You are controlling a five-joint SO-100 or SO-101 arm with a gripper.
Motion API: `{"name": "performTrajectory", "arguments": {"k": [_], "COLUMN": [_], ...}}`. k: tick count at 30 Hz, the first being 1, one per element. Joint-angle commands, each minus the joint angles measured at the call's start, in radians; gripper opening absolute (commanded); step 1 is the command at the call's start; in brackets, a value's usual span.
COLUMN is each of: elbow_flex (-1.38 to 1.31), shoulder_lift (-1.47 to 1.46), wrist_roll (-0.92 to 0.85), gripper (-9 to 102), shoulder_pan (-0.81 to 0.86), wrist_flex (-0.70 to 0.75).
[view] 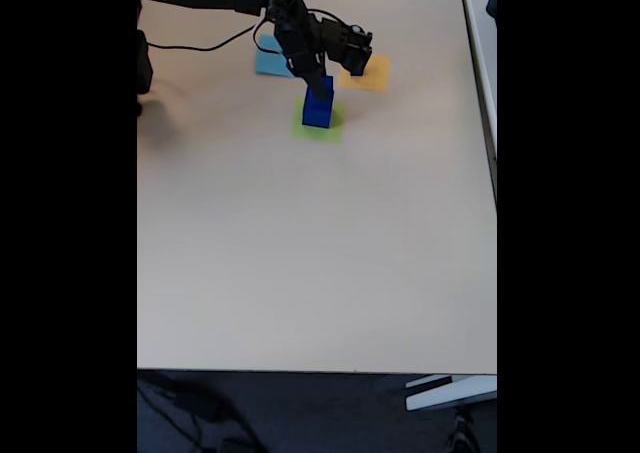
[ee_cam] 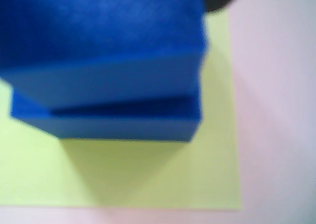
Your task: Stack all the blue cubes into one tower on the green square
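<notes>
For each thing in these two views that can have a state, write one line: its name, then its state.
Blue cubes: stacked as a tower on the green square; in the wrist view the upper cube sits slightly askew on the lower.
Green square: flat, under the tower.
Gripper: at the tower's top; open or shut cannot be told.
Light-blue square: flat, partly hidden by the arm.
Orange square: flat.

No text, label or number seems readable anywhere in these blurry views.

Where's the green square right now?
In the fixed view the green square lies near the table's far edge, under the stacked blue cubes, with the light-blue square up-left of it and the orange square up-right.
</notes>
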Motion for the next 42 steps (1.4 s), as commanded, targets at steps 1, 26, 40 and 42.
{"name": "performTrajectory", "arguments": {"k": [1, 26, 40, 42], "elbow_flex": [-0.009, -0.008, 0.003, 0.003], "shoulder_lift": [0.064, 0.058, 0.058, 0.060], "wrist_roll": [0.015, 0.104, 0.104, 0.103], "gripper": [13, 12, 24, 27], "shoulder_pan": [0.009, -0.003, -0.005, -0.005], "wrist_flex": [-0.017, -0.009, -0.009, -0.011]}}
